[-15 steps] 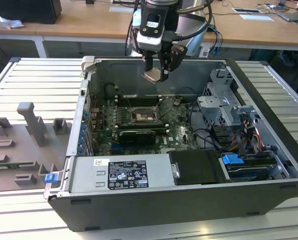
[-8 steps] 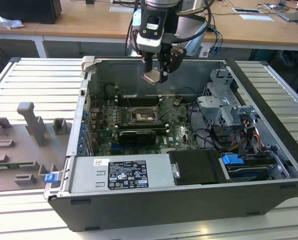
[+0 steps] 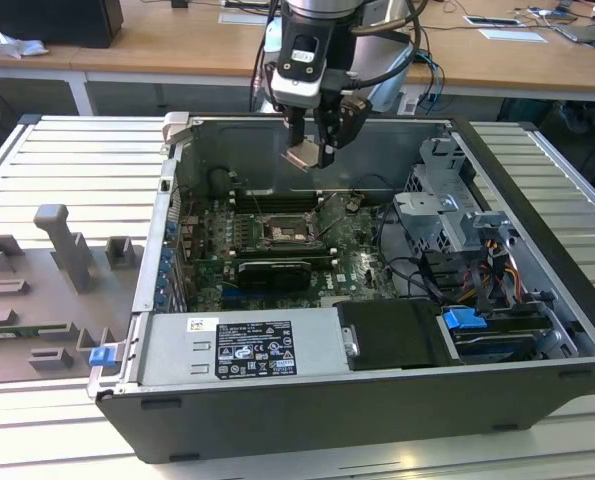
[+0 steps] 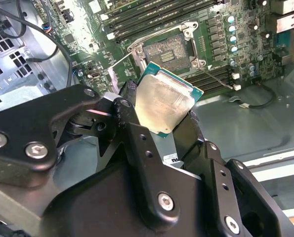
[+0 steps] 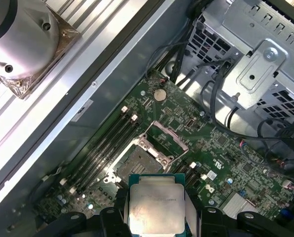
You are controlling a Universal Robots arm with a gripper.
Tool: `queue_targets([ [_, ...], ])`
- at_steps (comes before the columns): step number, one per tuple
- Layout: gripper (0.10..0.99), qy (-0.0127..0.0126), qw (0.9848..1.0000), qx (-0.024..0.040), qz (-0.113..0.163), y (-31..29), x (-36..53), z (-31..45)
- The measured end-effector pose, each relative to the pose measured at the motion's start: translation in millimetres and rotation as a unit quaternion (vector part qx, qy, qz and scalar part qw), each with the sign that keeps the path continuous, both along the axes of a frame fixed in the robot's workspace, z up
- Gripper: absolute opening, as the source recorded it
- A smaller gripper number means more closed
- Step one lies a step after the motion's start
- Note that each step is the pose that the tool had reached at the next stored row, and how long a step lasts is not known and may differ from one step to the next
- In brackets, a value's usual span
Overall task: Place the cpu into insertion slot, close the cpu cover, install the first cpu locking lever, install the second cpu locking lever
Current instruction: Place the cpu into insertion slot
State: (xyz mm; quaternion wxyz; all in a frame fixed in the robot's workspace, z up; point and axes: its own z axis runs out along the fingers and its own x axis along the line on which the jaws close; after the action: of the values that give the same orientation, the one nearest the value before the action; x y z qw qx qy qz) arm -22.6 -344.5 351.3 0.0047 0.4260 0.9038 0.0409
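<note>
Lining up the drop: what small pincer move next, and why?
Probably turn the cpu square to the open socket: the pincer holds it high above the board, its edges skewed to the socket's in the first wrist view.

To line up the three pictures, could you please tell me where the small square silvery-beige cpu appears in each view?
Exterior view: small square silvery-beige cpu high in the middle, held in the hand.
Second wrist view: cpu tilted between the black fingers.
First wrist view: cpu between the fingers.
Shared landmark: empty square metal-framed socket on the green motherboard.
</note>
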Motion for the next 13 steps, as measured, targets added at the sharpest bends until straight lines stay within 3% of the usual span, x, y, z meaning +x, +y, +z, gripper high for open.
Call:
queue_targets([
  [13,0.541,0.0000,0.9995,0.0000,-0.030,0.0,0.0,-1.6],
])
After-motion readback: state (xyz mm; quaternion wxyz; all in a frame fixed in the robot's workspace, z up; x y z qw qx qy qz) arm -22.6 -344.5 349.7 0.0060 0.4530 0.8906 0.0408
